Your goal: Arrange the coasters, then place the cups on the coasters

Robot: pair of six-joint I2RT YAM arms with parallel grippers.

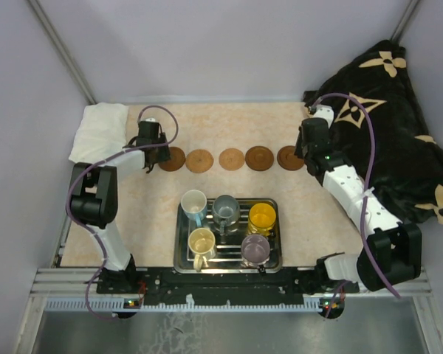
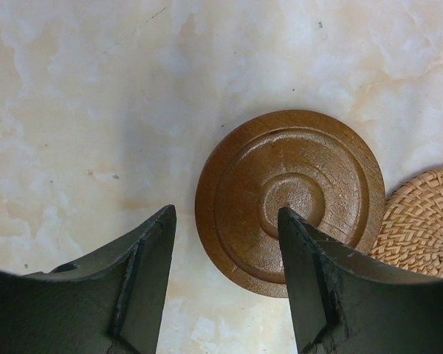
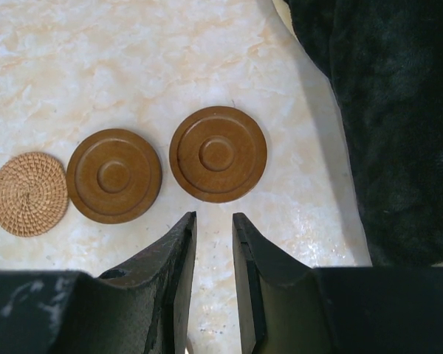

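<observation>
Coasters (image 1: 229, 158) are lined up in a spaced row beyond the tray (image 1: 277, 240), probably so the cups (image 1: 225, 210) each get a spot. The left gripper (image 2: 225, 214) is held wide and empty over the dark end coaster (image 2: 292, 199). The right gripper (image 3: 214, 217) is kept narrow with nothing pinched, and the far-right coaster (image 3: 218, 153) just ahead is seemingly untouched.

A rectangular steel tray (image 1: 277, 251) sits on the near middle of a table (image 1: 229, 118) with a beige, marble-patterned top. At the table's far left corner lies a folded white cloth (image 1: 100, 131), partly over the edge. A black blanket (image 1: 399, 140) with tan flower and star motifs is heaped along the right side, its edge lapping onto the tabletop. Plain grey walls (image 1: 229, 51) close in the back and sides, and a ridged metal rail (image 1: 229, 284) runs along the near edge.
</observation>
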